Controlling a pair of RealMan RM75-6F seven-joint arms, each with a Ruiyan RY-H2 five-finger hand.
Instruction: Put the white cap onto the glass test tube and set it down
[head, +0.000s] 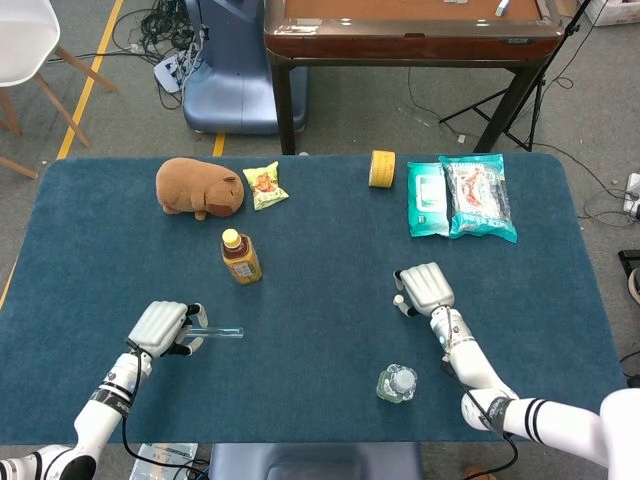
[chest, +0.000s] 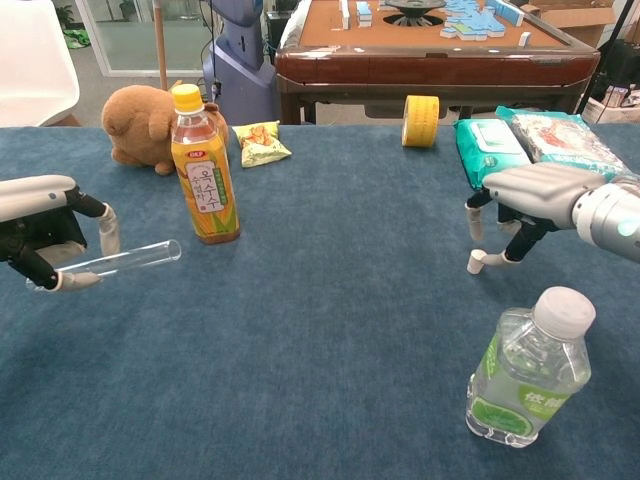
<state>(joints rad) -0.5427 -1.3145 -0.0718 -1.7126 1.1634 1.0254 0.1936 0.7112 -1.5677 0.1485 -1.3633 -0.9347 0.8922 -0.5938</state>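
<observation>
Head view shows the left hand (head: 163, 327) near the front left part of the blue table (head: 320, 220), fingers curled round the closed end of the glass test tube (head: 218, 331). The tube lies level, its open mouth pointing toward the orange tea bottle's (head: 241, 257) side of the table, just in front of that bottle and apart from it. From the chest view the tube (chest: 112, 260) is pinched between thumb and fingers of the left hand (chest: 45, 230), off the cloth.

The right hand (head: 424, 287) hangs right of the tea bottle, across a wide bare stretch of cloth. Its fingers are bent downward around the white cap (chest: 476, 262); in the chest view a fingertip touches the cap, which sits on the cloth, but whether the right hand (chest: 527, 200) has hold of it I cannot tell. In the head view the cap shows at the hand's fingertips.

A clear water bottle (head: 397, 383) stands close to the front edge, just in front of the right hand. Behind the tea bottle lie a brown plush animal (head: 199, 188) and a small snack packet (head: 265, 185). Along the far edge, well right of the tea bottle, sit a yellow tape roll (head: 382, 168) and two wet-wipe packs (head: 461, 196). Cloth between tea bottle and right hand is open.
</observation>
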